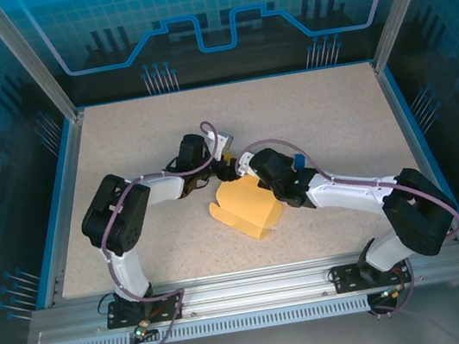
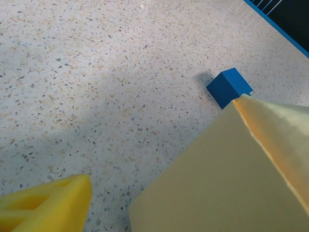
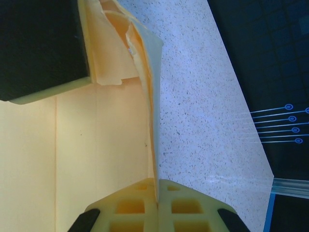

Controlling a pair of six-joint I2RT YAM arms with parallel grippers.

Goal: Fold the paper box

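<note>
The paper box (image 1: 246, 209) is plain pale yellow. The worktop (image 1: 308, 116) is beige, speckled with grey and brown flecks, and rimmed in blue. The small cube (image 2: 229, 87) at the box's one o'clock is solid blue. The walls (image 1: 214, 17) are dark blue with cyan line patterns.

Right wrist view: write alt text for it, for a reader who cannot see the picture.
The right gripper, at the bottom edge, is shut on the thin edge of a wall of the pale yellow paper box, whose flat panels spread to the left. A dark block covers the upper left corner, and the speckled table lies to the right.
</note>
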